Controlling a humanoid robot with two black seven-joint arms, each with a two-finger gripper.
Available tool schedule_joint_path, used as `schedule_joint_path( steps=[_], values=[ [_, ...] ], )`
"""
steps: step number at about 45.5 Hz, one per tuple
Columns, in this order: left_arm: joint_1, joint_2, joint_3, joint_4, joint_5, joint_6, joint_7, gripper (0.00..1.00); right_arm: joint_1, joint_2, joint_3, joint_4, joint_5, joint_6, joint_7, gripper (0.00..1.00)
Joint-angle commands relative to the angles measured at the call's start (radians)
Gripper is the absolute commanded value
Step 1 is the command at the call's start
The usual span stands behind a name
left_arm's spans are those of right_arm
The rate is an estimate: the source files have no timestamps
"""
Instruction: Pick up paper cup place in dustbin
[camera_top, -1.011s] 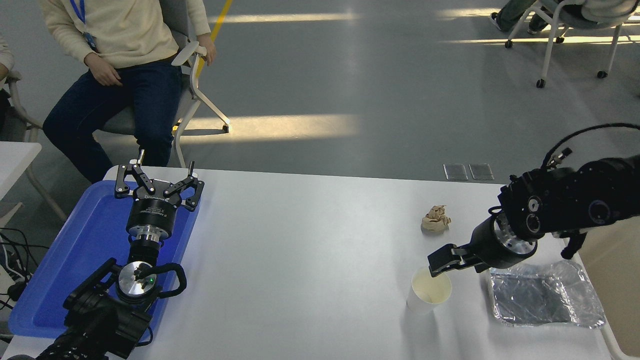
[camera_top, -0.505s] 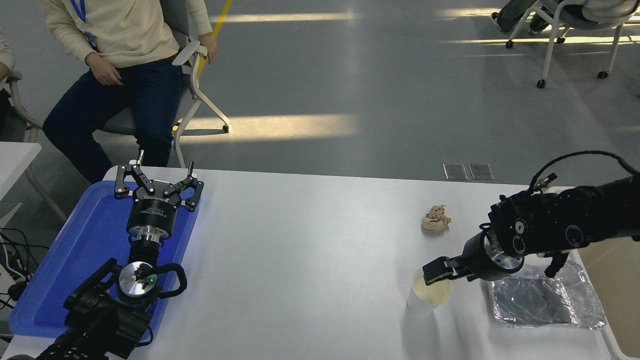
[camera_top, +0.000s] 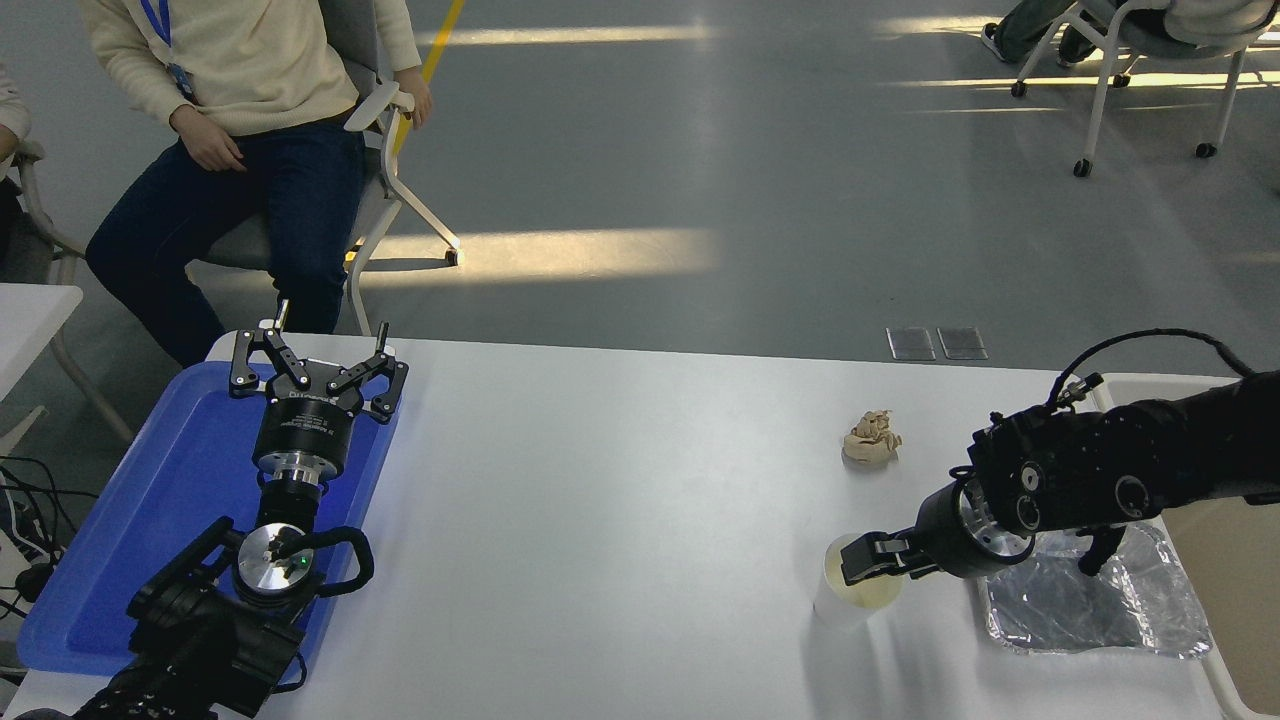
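The paper cup (camera_top: 846, 602) stands upright on the white table (camera_top: 620, 520), front right, its cream inside showing. My right gripper (camera_top: 864, 561) comes in from the right and sits low at the cup's mouth, covering the rim's upper right part; whether it grips the cup cannot be seen. The beige dustbin (camera_top: 1236, 600) with its white rim stands off the table's right edge, partly behind my right arm. My left gripper (camera_top: 318, 352) is parked open over the blue tray (camera_top: 150, 500) at the lower left.
A crumpled tan paper wad (camera_top: 871, 439) lies behind the cup. A crinkled silver foil tray (camera_top: 1095, 600) lies between the cup and the dustbin, under my right arm. A person (camera_top: 240, 120) sits on a chair beyond the table's far left corner.
My right arm has come down, bringing the gripper from just above the cup's far rim down to its mouth. The cup has not moved.
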Motion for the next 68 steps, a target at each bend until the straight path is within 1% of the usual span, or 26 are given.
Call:
schedule_joint_path(
  steps=[1, 6, 7, 13, 18, 34, 44, 54, 61, 68],
  values=[
    [0.000, 0.001, 0.000, 0.000, 0.000, 0.000, 0.000, 1.00, -0.011, 0.004, 0.003, -0.009, -0.019, -0.004, 0.006, 0.40],
    [0.000, -0.001, 0.000, 0.000, 0.000, 0.000, 0.000, 1.00, -0.010, 0.004, 0.002, -0.009, -0.021, -0.003, 0.006, 0.08],
    [0.000, -0.001, 0.000, 0.001, 0.000, 0.000, 0.000, 1.00, -0.011, 0.004, 0.002, -0.009, -0.022, -0.003, 0.006, 0.00],
    [0.000, 0.001, 0.000, 0.000, 0.000, 0.000, 0.000, 1.00, -0.010, 0.004, 0.000, -0.008, -0.025, -0.003, 0.006, 0.00],
    [0.000, -0.001, 0.000, 0.000, 0.000, 0.000, 0.000, 1.00, -0.010, 0.003, 0.000, -0.008, -0.053, -0.003, 0.006, 0.00],
    [0.000, 0.001, 0.000, 0.000, 0.000, 0.000, 0.000, 1.00, 0.056, -0.009, -0.023, 0.014, -0.047, 0.006, 0.008, 0.00],
    [0.000, -0.001, 0.000, 0.000, 0.000, 0.000, 0.000, 1.00, 0.304, -0.054, -0.084, 0.173, -0.030, 0.049, 0.015, 0.00],
    [0.000, 0.001, 0.000, 0.000, 0.000, 0.000, 0.000, 1.00, 0.559, -0.105, -0.136, 0.274, -0.021, 0.166, 0.014, 0.00],
    [0.000, 0.001, 0.000, 0.000, 0.000, 0.000, 0.002, 1.00, 0.692, -0.106, -0.167, 0.314, 0.030, 0.232, 0.014, 0.00],
    [0.000, 0.002, 0.000, 0.000, 0.000, 0.000, 0.002, 1.00, 0.797, -0.108, -0.176, 0.339, 0.038, 0.290, 0.012, 0.00]
  ],
)
